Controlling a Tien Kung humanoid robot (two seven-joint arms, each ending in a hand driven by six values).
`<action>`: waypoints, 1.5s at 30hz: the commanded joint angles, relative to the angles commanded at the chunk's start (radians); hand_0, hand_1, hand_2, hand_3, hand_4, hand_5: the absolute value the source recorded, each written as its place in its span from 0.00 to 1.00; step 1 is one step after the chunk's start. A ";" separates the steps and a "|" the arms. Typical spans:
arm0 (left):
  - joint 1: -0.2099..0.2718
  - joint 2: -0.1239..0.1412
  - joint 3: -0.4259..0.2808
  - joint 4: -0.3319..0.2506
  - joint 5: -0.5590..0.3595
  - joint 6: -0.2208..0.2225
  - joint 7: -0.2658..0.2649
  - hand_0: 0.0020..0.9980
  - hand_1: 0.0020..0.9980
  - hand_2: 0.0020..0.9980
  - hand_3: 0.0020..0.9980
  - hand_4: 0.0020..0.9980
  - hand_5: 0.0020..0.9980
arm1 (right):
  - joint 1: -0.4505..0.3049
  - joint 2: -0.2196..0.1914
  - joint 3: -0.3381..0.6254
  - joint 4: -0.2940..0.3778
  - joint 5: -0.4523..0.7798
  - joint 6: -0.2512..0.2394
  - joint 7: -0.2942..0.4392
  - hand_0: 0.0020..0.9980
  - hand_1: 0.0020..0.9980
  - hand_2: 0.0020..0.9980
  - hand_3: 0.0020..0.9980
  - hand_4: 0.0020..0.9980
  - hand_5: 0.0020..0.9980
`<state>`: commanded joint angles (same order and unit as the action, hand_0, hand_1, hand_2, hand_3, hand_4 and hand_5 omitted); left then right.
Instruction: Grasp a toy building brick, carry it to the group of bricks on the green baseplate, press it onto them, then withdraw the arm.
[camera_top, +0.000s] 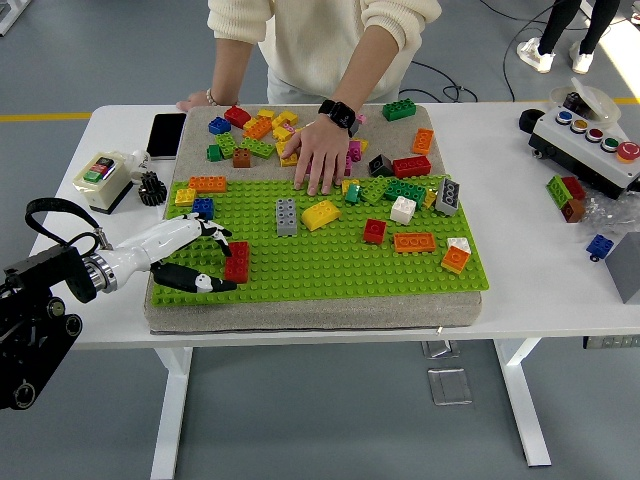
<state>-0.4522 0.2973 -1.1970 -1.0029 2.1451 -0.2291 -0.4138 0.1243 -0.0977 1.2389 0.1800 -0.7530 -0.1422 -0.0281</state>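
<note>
Red brick (237, 261) stands on the green baseplate (320, 262), near its front left corner, just past the tips of the robot's left hand (192, 256). That white hand comes in low from the left side on a black arm. Its fingers (216, 229) are spread a little and the thumb (203, 283) sticks out below them, with a gap in between. The fingertips look very close to the red brick, but I cannot tell if they touch it; the hand does not seem to hold anything. A bit above the hand, on the left edge of the plate, sit a blue brick (203, 207), a small yellow brick (185, 196) and an orange brick (208, 184). To the right of the hand, more in the middle of the plate, are a gray brick (287, 216) and a yellow sloped brick (321, 214). Much farther right are a small red brick (375, 231), a flat orange brick (414, 242) and a white brick (403, 209). Far across from the hand, a person stands at the back of the table. The person's hand (316, 155), with a black watch (339, 113) on its wrist, rests flat at the back edge of the plate, among mixed bricks (262, 128). Left of the robot's hand, off the plate, a small box with buttons (100, 177) and a black phone (166, 135) lie on the white table (540, 270).
</note>
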 joint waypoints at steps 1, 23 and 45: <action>0.000 0.000 0.000 0.001 0.000 -0.001 0.001 1.00 0.98 0.95 0.62 0.99 0.71 | 0.000 0.000 0.000 0.000 0.000 0.000 0.000 0.72 0.64 0.68 0.61 0.94 0.49; -0.011 -0.024 -0.001 0.010 -0.023 -0.012 0.015 1.00 1.00 0.99 0.63 0.98 0.71 | 0.000 0.001 0.001 0.000 0.002 -0.001 -0.001 0.73 0.64 0.68 0.61 0.94 0.49; -0.019 -0.047 0.009 0.054 -0.014 0.004 0.017 1.00 1.00 0.98 0.62 0.98 0.74 | 0.002 0.000 0.002 0.000 0.003 -0.003 -0.001 0.72 0.64 0.68 0.61 0.94 0.49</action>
<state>-0.4713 0.2505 -1.1884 -0.9489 2.1314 -0.2247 -0.3971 0.1259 -0.0979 1.2413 0.1800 -0.7504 -0.1454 -0.0295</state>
